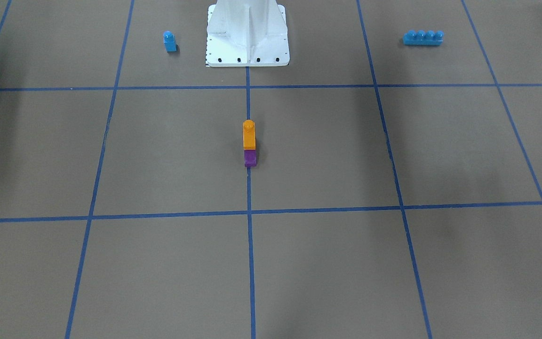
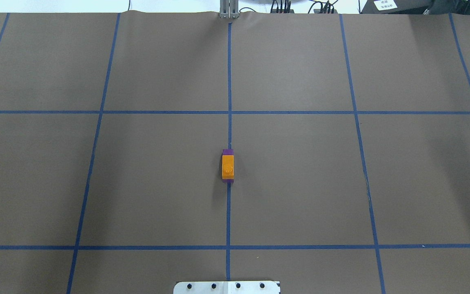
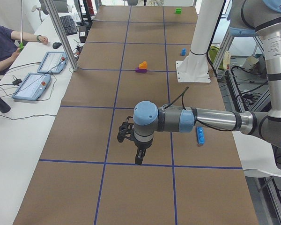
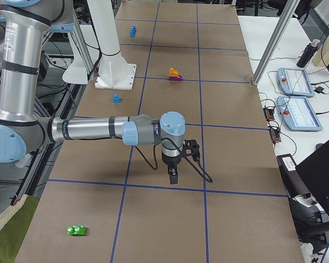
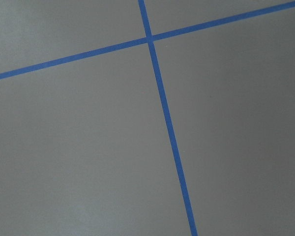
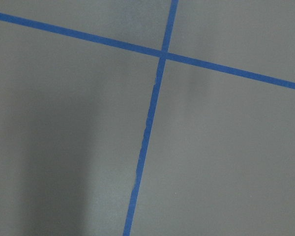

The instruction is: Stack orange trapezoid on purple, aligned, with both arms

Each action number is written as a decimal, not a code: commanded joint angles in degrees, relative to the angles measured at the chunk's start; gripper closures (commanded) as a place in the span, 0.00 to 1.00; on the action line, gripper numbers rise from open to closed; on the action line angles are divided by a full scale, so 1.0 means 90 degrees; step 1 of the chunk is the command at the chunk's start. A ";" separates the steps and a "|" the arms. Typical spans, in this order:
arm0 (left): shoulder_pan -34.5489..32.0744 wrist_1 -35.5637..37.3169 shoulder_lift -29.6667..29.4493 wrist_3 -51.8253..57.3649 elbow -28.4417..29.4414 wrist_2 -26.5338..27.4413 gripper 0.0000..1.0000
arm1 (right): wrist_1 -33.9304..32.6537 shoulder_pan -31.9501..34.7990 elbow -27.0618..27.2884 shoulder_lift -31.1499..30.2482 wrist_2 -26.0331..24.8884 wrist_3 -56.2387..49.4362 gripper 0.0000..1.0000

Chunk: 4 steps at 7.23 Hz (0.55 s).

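A glossy orange plastic trapezoid [image 1: 249, 135] sits on a glossy purple plastic block [image 1: 250, 158], centre frame. For left hand [image 3: 138, 157] and right hand [image 4: 174, 176], I cannot tell whether the fingers are apart.

— Where is the trapezoid [image 1: 249, 136]?
— On the other block [image 1: 250, 158], at the surface [image 1: 158, 155] centre, before the pedestal [image 1: 247, 37].
— And beside the pedestal?
— The single-stud block [image 1: 170, 41] on robot's right, the long brick [image 1: 423, 37] on its left.
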 commanded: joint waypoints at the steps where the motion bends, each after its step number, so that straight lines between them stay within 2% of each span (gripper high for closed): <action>1: 0.0000 0.0003 0.0008 0.0000 0.0014 0.0000 0.00 | 0.0008 0.0000 -0.0005 -0.0011 -0.0003 0.0002 0.00; 4: 0.0000 0.0003 0.0008 0.0000 0.0043 0.0000 0.00 | 0.0008 0.0000 -0.0005 -0.0011 0.0007 -0.0007 0.00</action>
